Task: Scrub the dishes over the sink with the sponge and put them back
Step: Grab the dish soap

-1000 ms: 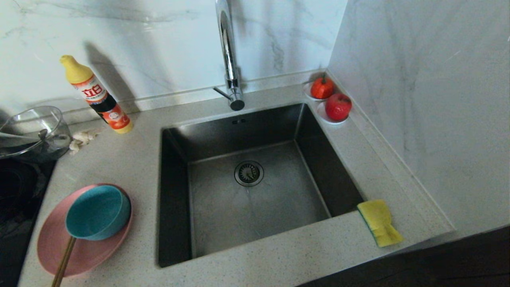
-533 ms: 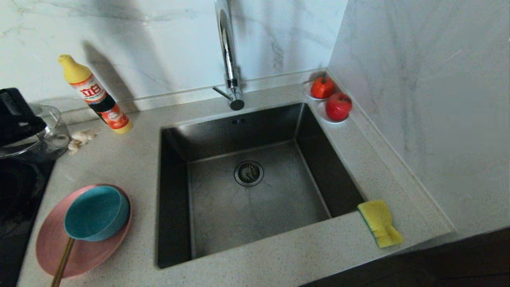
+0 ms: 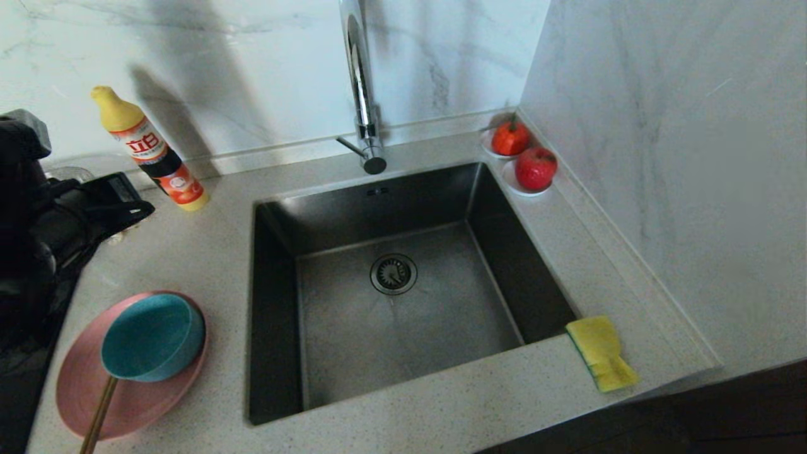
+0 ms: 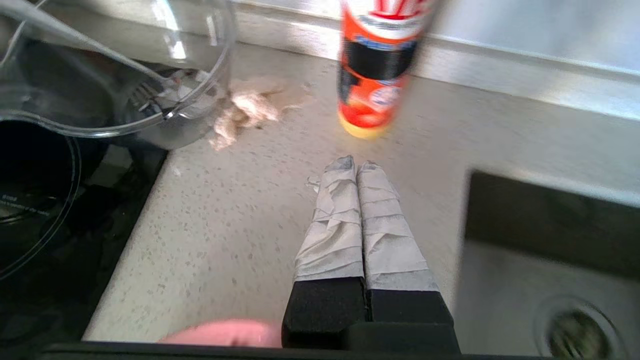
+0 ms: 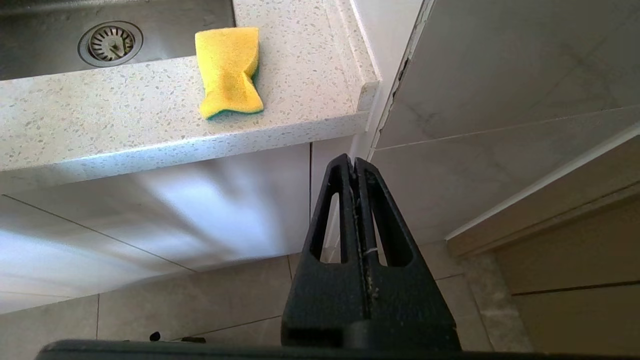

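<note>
left arm (image 3: 57, 214) hides the glass jug (image 4: 100, 65) — chopsticks (image 3: 99, 413) cut off.

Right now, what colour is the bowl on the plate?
Teal: the bowl on the pink plate, best in the head view.

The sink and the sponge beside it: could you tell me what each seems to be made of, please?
The sink looks like brushed stainless steel: dull grey sheen and soft streaked reflections on its walls. The sponge looks like soft yellow foam, pinched at its waist, with a thin dark green layer along its edge, probably a scouring pad.
</note>
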{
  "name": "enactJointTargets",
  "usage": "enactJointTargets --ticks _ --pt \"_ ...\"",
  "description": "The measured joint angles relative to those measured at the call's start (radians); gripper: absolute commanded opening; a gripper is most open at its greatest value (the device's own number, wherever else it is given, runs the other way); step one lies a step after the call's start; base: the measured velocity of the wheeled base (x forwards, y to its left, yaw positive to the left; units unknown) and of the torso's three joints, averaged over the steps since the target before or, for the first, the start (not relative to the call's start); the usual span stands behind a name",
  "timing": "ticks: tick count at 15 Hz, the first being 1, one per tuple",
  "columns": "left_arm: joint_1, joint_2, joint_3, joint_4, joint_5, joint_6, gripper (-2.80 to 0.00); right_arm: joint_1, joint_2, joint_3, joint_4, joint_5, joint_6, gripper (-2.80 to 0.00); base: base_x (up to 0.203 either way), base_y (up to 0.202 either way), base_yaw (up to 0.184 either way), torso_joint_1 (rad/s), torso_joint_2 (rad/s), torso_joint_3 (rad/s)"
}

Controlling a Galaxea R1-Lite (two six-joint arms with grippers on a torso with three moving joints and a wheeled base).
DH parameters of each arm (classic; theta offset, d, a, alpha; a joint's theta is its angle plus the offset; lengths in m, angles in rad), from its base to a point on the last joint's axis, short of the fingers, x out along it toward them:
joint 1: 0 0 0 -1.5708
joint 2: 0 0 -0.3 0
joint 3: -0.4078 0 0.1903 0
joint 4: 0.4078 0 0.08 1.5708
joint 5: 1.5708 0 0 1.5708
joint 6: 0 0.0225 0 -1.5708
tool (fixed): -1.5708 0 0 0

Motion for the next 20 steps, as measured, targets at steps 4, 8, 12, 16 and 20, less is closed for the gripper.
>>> enactJointTargets --ticks 4,8,12,16,20 --pt "-0.005 0.082 0.013 -0.086 0.049 -0.002 -2.80 0.000 0.000 0.000 0.000 0.000 0.000 -2.80 0.000 0.000 0.000 0.000 0.00 0.000" --pt "-0.018 0.136 0.037 -0.125 0.059 -0.006 0.00 0.000 0.000 0.000 0.000 0.000 0.000 -2.80 0.000 0.000 0.000 0.000 0.00 0.000" --pt "-0.025 0.180 0.030 -0.131 0.082 -0.055 0.00 0.000 0.000 0.000 0.000 0.000 0.000 -2.80 0.000 0.000 0.000 0.000 0.00 0.000" --pt "-0.025 0.229 0.004 -0.204 0.102 -0.110 0.00 0.000 0.000 0.000 0.000 0.000 0.000 -2.80 0.000 0.000 0.000 0.000 0.00 0.000" --pt "-0.024 0.300 -0.060 -0.274 0.144 -0.114 0.00 0.000 0.000 0.000 0.000 0.000 0.000 -2.80 0.000 0.000 0.000 0.000 0.00 0.000"
